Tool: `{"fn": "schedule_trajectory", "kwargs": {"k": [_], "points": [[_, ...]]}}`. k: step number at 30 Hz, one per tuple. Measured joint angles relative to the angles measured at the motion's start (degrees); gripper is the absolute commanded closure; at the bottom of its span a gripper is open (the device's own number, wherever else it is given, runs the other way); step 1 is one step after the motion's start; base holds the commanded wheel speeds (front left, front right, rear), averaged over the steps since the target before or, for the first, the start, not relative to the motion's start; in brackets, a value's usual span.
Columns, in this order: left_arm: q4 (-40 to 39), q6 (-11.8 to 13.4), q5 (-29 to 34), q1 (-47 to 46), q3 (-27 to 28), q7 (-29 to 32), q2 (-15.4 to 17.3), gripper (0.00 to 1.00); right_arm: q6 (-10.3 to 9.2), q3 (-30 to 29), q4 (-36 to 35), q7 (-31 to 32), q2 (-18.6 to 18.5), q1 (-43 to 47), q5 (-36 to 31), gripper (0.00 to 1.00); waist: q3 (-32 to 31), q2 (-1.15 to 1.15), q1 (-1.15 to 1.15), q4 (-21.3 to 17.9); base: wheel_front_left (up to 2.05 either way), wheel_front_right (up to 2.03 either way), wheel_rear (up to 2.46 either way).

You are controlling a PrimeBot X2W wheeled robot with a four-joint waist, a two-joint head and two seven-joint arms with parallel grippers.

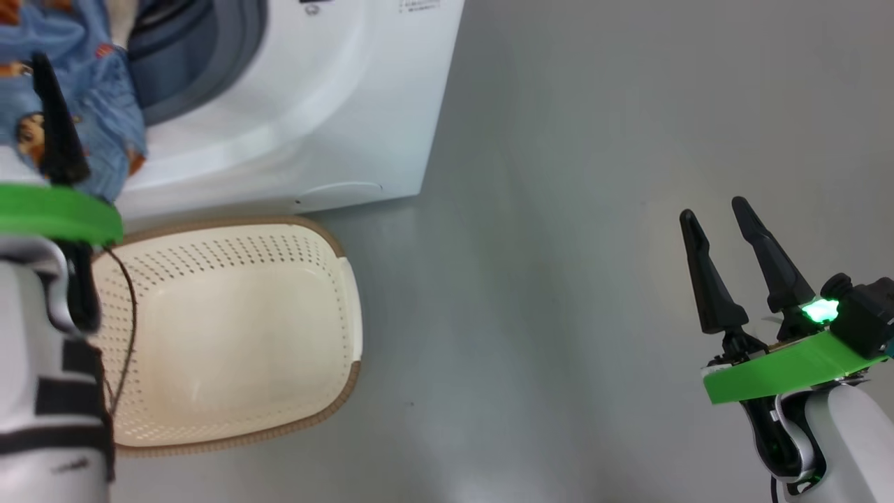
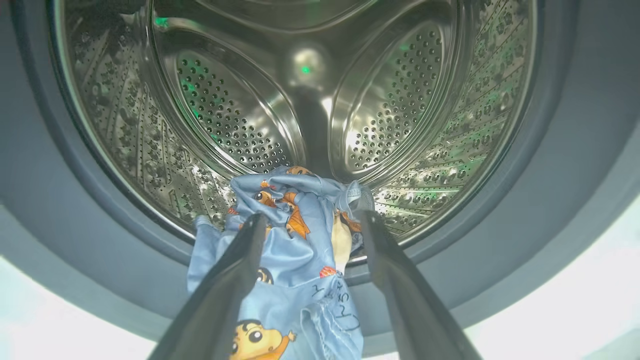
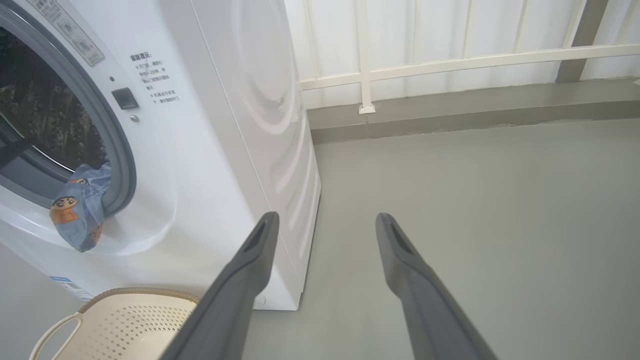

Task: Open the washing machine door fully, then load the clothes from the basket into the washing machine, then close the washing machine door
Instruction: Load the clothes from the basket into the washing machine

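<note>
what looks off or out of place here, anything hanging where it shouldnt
The clothes are only partly in: they drape over the grey rubber seal of the washing machine and hang down its front instead of lying in the drum. The basket is empty. Left there, the fabric would probably get caught when the door shuts.

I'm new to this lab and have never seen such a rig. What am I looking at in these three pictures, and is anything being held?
It is a wheeled robot with two arms, each ending in a two-fingered claw. The head camera looks down at the grey floor, where a cream perforated plastic basket stands empty before a white front-loading washing machine. The other two pictures come from wrist cameras looking along each claw's fingers. The left claw is open at the steel drum's mouth; the light blue cartoon-print clothes lie between its fingers, draped over the grey gasket, half in, half out. The right claw is open over bare floor, holding nothing.
</note>
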Motion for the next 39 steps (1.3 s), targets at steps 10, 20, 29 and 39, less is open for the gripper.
{"fn": "schedule_trajectory", "kwargs": {"k": [10,20,29,39], "points": [[-7.0,-1.3,2.2,12.0,2.0,0.0,-3.6,0.0,0.0,-0.3,0.8,0.0,-1.8,3.8,-0.2,0.0,-5.3,0.0,0.0,2.0,0.0,0.0,0.0],[-11.9,-1.9,3.2,24.3,3.1,0.0,-5.9,0.0,0.0,-0.4,1.8,0.0,-2.3,8.6,-0.3,0.0,-12.3,0.0,-0.01,3.8,0.0,0.0,0.0],[-15.5,-2.3,3.8,32.8,2.3,0.0,-6.5,0.0,0.0,-1.4,1.9,0.0,-2.3,12.8,-0.4,0.0,-17.5,0.0,0.0,5.3,0.0,0.0,0.0],[-20.2,-2.4,3.6,42.0,2.8,0.0,-6.7,0.0,0.0,-2.1,1.8,0.0,-2.3,17.3,-0.4,0.0,-21.8,0.0,0.0,6.0,0.0,0.0,0.0]]}}
